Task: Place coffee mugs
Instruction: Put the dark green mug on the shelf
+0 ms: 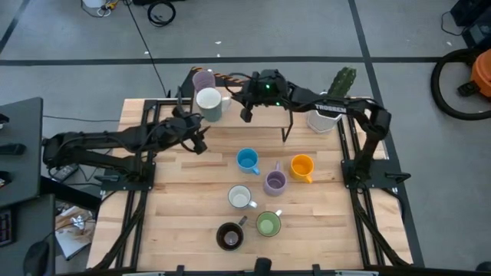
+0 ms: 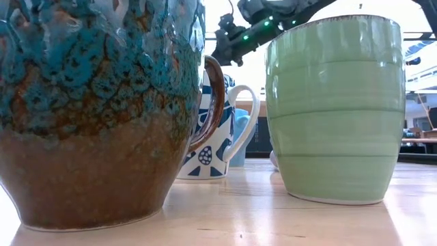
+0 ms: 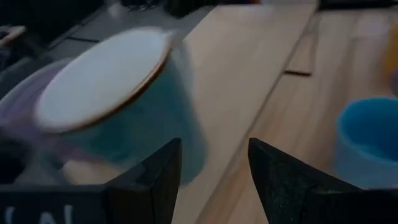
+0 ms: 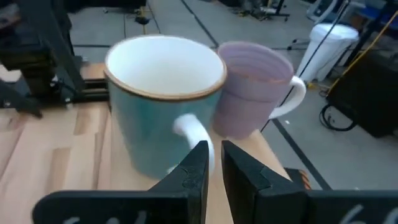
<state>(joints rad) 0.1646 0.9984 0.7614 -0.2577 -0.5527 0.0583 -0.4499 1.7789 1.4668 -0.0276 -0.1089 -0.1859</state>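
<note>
So the right gripper is up at the far edge of the table, jaws nearly closed beside the white handle of a teal-sided mug with a white inside. In the right wrist view the handle sits just beyond the left finger's tip and the mug body is just past the tips. A lilac mug stands touching that mug on the side away from the left arm, its handle pointing off the other way.

The left gripper is close by on the opposite side of the same mug, jaws spread and holding nothing. From its wrist camera the mug is just beyond the fingertips, slightly off to one side.

The rest sit in a loose cluster mid-table: a blue mug, an orange mug, a second lilac mug, a white mug, a green mug and a dark brown mug nearest the front edge. All upright.
</note>
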